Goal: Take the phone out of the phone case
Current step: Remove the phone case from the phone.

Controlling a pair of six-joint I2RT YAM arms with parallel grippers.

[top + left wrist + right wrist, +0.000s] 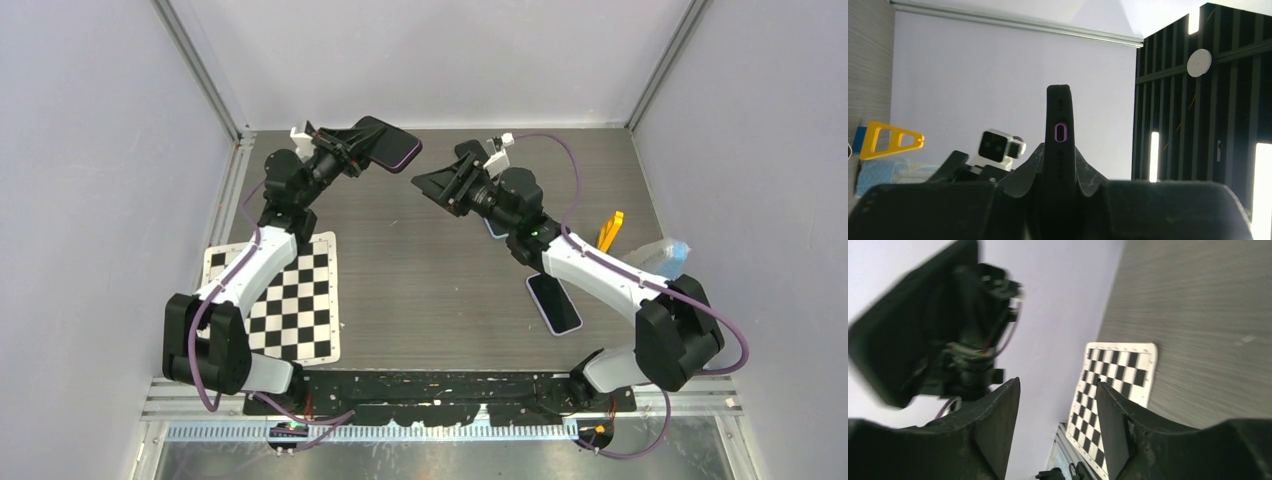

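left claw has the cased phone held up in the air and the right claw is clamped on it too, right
Not quite: the right claw is open and empty, apart from the cased phone. Only the left claw holds it up in the air. The top external view shows the gap between them.

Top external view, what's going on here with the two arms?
The left end effector is shut on the phone case, holding it raised over the back of the table. The right end effector is open and empty, facing it across a gap, not touching. Whether the case is already empty cannot be told. Another phone-shaped slab lies flat on the table's right side.
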